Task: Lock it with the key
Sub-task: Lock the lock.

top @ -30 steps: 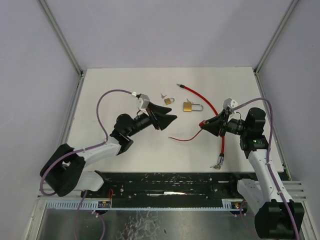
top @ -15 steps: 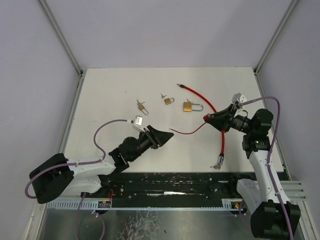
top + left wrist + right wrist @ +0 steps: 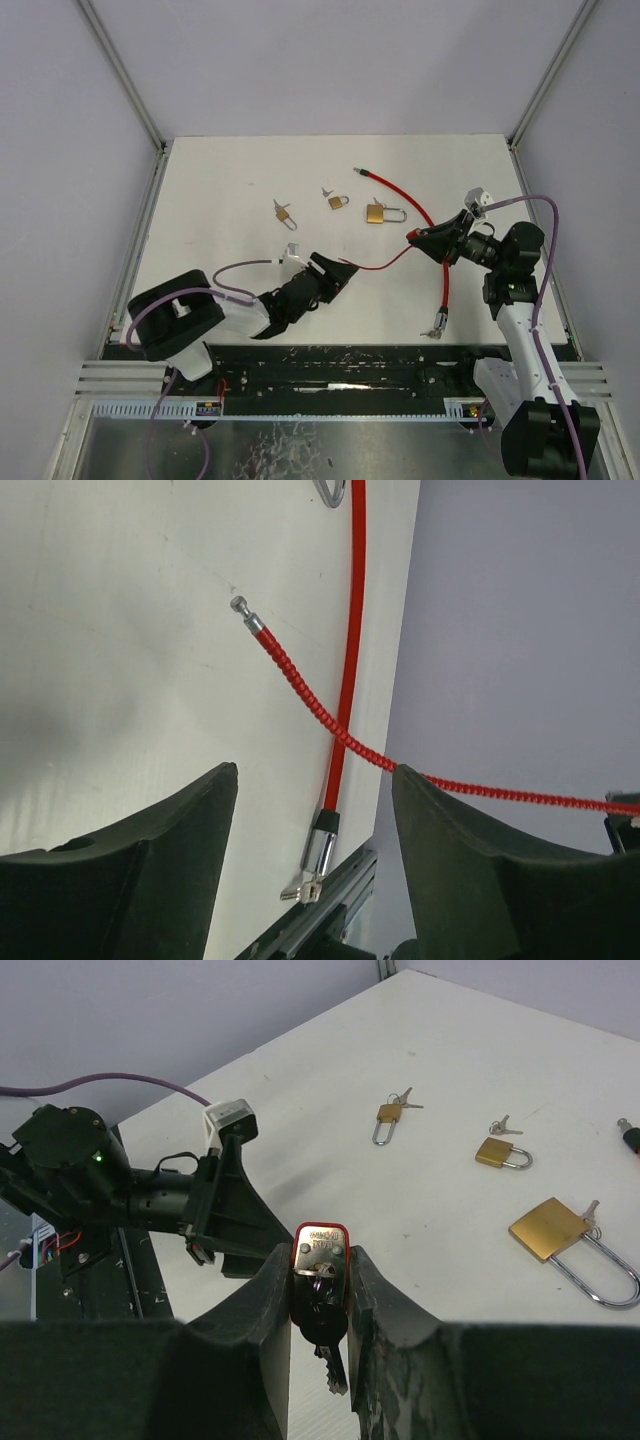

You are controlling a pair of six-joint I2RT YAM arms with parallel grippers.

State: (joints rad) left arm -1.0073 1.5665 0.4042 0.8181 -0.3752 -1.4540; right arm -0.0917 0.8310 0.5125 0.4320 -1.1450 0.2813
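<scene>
1. Red-rimmed lock head (image 3: 320, 1245) is what your right claw (image 3: 318, 1260) is clenched on, held up off the tabletop (image 3: 220, 180) toward its right side. A dark key (image 3: 322, 1332) hangs from the head's underside. It looks seated in the cylinder, though I cannot be sure.
2. Your left claw (image 3: 312, 780) is released, fingers spread with nothing between them, low over the near middle of the tabletop.
3. I judge the step in hand to be fetching the free end. The ribbed cable (image 3: 300, 685) runs from the head across to a metal pin end (image 3: 238, 604), which is up off the tabletop just ahead of the left claw.
4. The next move, as I read it: bring the left claw over the pin end and close on the cable just behind the metal tip. Then carry it to the head so the pin can go in and the key be turned. You will need the pin lined up with its socket, which the pictures do not show.
5. How the lock looks: a thin red cable with a coiled texture, slack and curved, with a small silver knob at the tip. The head has a greyish metal face inside its red border.
6. Mind the smooth red cable (image 3: 350, 630) lying beside the pin, and the brass padlocks (image 3: 377, 213) farther back. Neither is in a claw.
</scene>
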